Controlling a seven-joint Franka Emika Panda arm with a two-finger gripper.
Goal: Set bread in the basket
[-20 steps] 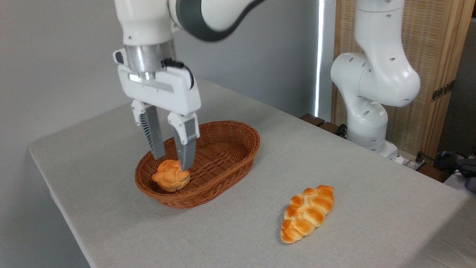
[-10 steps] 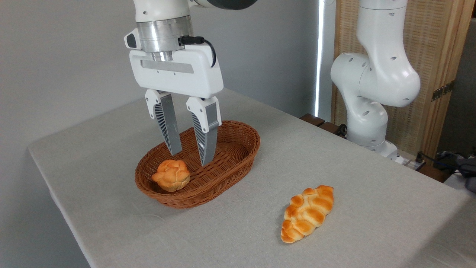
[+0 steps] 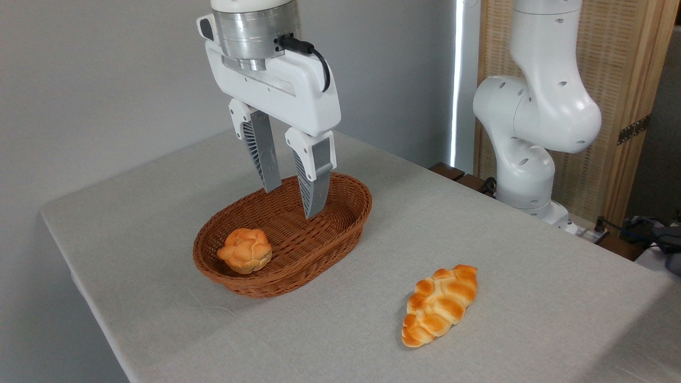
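The bread (image 3: 245, 257), a small round knotted bun with a golden-orange crust, lies inside the near-left end of the basket (image 3: 340, 236). That basket is oval, reddish-brown wicker, shallow with a flared rim. My gripper (image 3: 293, 201) hangs open above the basket's far half, up and to the right of the bun, with nothing between its grey ribbed fingers (image 3: 314, 178).
A longer braided loaf (image 3: 439, 304) lies on the grey tablecloth to the right of the basket. The arm's white base (image 3: 532, 138) stands at the table's far right edge. The table's left edge drops off close to the basket.
My gripper has risen up and to the right, away from the bun. The bun stays where it was in the basket.
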